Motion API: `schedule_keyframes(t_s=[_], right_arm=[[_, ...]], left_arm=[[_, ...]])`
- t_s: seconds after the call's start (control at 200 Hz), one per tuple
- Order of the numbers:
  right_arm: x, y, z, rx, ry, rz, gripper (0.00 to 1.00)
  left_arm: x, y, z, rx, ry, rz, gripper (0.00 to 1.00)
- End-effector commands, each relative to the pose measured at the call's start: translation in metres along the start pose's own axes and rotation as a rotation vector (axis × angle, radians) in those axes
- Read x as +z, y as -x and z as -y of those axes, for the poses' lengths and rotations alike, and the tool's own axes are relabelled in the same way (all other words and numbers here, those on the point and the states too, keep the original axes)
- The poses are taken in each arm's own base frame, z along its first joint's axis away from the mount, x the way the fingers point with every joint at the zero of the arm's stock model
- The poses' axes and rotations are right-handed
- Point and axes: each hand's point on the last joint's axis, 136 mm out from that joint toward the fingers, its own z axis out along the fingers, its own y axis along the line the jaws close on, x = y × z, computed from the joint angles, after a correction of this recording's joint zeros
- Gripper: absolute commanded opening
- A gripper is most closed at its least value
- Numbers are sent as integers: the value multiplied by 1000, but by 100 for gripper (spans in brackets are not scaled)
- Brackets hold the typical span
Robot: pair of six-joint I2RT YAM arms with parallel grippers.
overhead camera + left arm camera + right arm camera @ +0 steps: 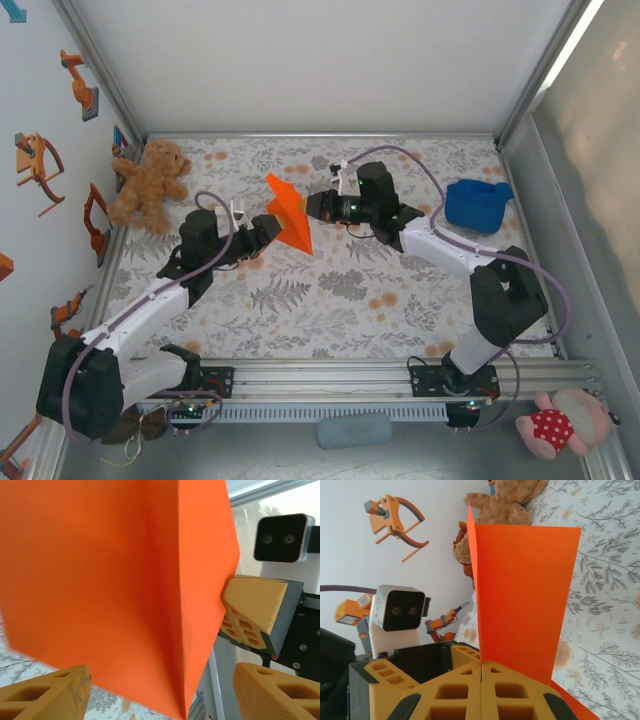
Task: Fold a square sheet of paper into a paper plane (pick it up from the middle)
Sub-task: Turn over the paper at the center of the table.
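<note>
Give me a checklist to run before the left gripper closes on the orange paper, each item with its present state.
1. Right gripper shut on the paper: ok.
2. Left gripper open, fingers wide apart at the paper: ok.
3. Paper folded, with a crease running down it: ok.
4. Paper edges lined up along the fold: cannot tell.
5. Teddy bear and blue cloth well apart from the paper: ok.
</note>
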Motion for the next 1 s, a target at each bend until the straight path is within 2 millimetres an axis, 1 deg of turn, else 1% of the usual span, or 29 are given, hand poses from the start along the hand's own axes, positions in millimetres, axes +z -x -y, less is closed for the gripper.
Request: schedule_keyframes(t_s=[0.0, 0.075, 0.21, 0.396, 0.506, 0.591, 0.691, 0.811, 0.997], right_arm=[[-7, 9, -28, 54, 103, 29, 0], [-8, 9, -30, 66, 113, 29, 0], [-11, 8, -36, 78, 134, 26, 0], [-13, 9, -36, 92, 132, 26, 0], [-14, 10, -35, 99, 127, 29, 0], [-16, 12, -32, 105, 119, 33, 0], [-17, 14, -32, 107, 114, 32, 0], [-19, 14, -28, 116, 100, 28, 3], [-25, 18, -25, 108, 67, 39, 8]], left_arm=[[9, 7, 37, 50, -121, -11, 72], [14, 8, 46, 67, -159, -18, 67], [20, 10, 57, 91, -203, -23, 58], [19, 9, 68, 131, -254, -20, 46], [18, 7, 67, 144, -251, -20, 40], [19, 6, 61, 140, -220, -24, 35], [20, 5, 58, 132, -205, -34, 29], [20, 5, 57, 135, -194, -39, 23], [17, 7, 62, 153, -202, -27, 16]])
